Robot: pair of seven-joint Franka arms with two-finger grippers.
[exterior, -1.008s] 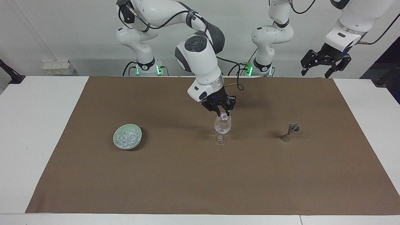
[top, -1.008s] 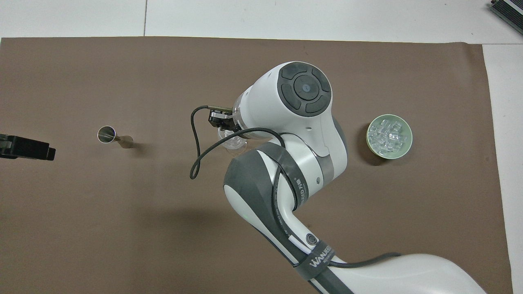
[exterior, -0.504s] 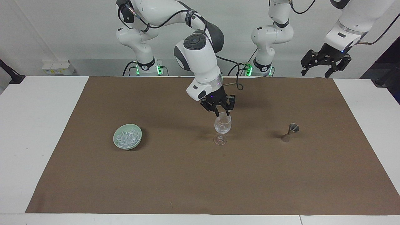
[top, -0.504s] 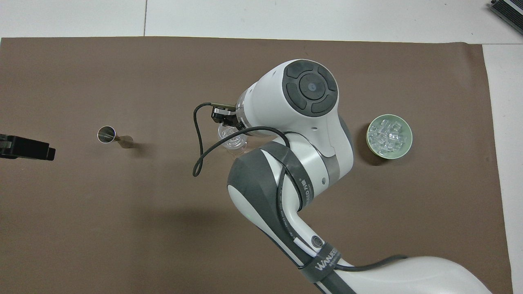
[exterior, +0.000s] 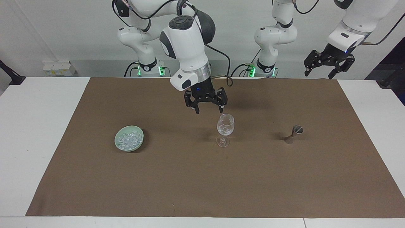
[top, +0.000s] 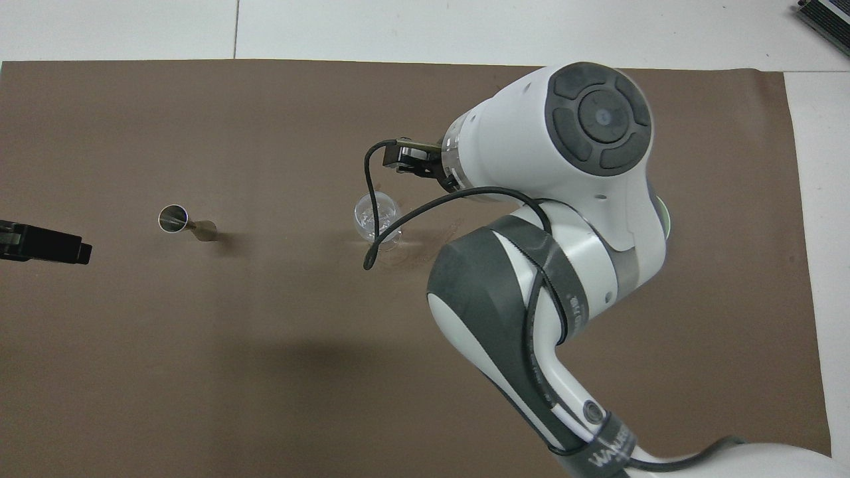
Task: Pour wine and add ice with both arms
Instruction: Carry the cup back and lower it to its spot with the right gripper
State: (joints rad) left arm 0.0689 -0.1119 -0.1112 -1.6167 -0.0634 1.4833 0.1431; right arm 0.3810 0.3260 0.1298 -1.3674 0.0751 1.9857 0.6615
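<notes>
The right gripper point(exterior: 207, 109) hangs in the air over the brown mat point(exterior: 202, 177), beside the glass point(exterior: 225, 129) on the side toward the dish point(exterior: 128, 138) and above the level of its rim — its fingers are spread wide and hold nothing. In the overhead view only the gripper's wrist block shows, under the arm's big white joint, which also covers most of the dish.

The glass stands upright near the middle of the mat, with a few pieces of ice in its bowl point(exterior: 225, 129). The rest of the ice point(exterior: 128, 138) is heaped in the pale green dish, toward the right arm's end of the table and well apart from the glass. A small metal jigger point(exterior: 294, 133) stands toward the left arm's end, about as far from the robots as the glass.

The left gripper point(exterior: 329, 65) waits high above the mat's edge at its own end, fingers spread, empty.
</notes>
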